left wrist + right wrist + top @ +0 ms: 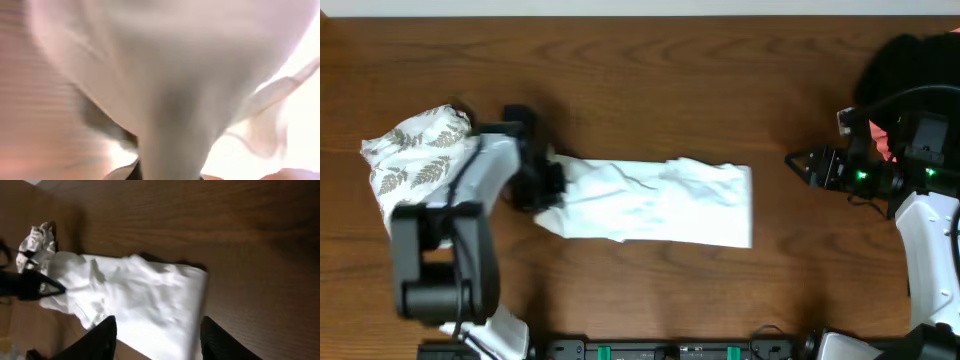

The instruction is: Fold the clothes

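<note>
The white T-shirt (660, 200) lies folded into a long strip across the middle of the table. My left gripper (545, 182) is at its left end and is shut on the cloth. In the left wrist view the white fabric (170, 60) fills the frame and runs down into the jaws. My right gripper (800, 162) is open and empty, a little to the right of the shirt's right edge. In the right wrist view its fingers (160, 332) frame the shirt (135, 295). A leaf-print garment (415, 150) lies crumpled at the left.
A black garment (905, 65) lies piled at the back right, with a bit of coral-pink cloth (887, 140) showing beside the right arm. The leaf-print garment also shows in the right wrist view (37, 240). The brown wooden table (660, 90) lies under it all.
</note>
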`<action>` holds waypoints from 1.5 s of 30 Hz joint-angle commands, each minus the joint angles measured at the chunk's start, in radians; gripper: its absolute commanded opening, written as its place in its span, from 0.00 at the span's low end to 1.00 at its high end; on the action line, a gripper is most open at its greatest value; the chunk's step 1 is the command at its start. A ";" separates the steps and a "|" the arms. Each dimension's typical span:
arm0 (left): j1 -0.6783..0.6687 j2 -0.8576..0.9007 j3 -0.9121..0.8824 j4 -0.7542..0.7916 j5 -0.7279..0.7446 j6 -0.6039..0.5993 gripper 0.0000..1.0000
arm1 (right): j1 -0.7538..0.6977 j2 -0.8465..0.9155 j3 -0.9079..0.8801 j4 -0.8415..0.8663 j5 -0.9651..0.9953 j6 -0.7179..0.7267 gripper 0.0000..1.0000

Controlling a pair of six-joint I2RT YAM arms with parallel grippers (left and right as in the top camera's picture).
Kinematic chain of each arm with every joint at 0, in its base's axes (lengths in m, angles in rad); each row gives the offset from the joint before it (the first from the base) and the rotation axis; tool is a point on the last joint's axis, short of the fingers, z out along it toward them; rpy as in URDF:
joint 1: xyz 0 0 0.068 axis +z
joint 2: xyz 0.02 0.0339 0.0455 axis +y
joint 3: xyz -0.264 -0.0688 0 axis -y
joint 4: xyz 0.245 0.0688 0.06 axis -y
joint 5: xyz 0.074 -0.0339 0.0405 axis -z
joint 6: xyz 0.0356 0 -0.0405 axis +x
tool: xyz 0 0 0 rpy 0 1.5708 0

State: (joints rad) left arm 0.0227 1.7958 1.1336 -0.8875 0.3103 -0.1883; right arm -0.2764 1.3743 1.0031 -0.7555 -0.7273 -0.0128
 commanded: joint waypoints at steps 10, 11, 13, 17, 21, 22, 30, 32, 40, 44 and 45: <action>0.285 -0.217 0.045 -0.001 -0.084 -0.016 0.06 | 0.007 0.000 0.002 -0.026 -0.002 -0.029 0.52; 0.285 -0.226 0.045 -0.001 -0.084 -0.016 0.06 | 0.007 0.000 0.002 -0.027 -0.002 -0.029 0.52; 0.273 -0.245 0.045 -0.002 -0.084 -0.016 0.06 | 0.007 0.000 0.002 -0.033 -0.002 -0.026 0.52; 0.229 -0.271 0.053 -0.015 -0.084 -0.016 0.06 | 0.007 0.000 0.002 -0.054 -0.002 -0.026 0.52; 0.156 -0.277 0.089 -0.069 -0.088 -0.016 0.06 | 0.008 0.000 0.002 -0.069 -0.003 -0.026 0.52; 0.132 -0.277 0.098 -0.080 -0.089 -0.016 0.06 | 0.008 0.000 0.002 -0.071 -0.006 -0.026 0.52; -0.096 -0.277 0.120 -0.103 -0.239 -0.047 0.06 | 0.009 0.000 0.002 -0.102 -0.014 0.005 0.51; -0.151 -0.277 0.121 -0.102 -0.284 -0.062 0.06 | 0.009 0.000 0.002 -0.108 -0.014 0.013 0.51; -0.308 -0.277 0.139 -0.071 -0.415 -0.075 0.06 | 0.009 0.000 0.002 -0.142 -0.014 0.016 0.52; -0.378 -0.277 0.171 -0.052 -0.465 -0.067 0.06 | 0.010 0.000 0.002 -0.158 -0.014 0.016 0.52; -0.395 -0.276 0.179 -0.047 -0.480 -0.067 0.06 | 0.010 0.000 0.002 -0.162 -0.014 0.016 0.52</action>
State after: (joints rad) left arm -0.3355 1.5368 1.2648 -0.9436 -0.0887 -0.2512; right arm -0.2760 1.3743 1.0031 -0.9115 -0.7254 -0.0078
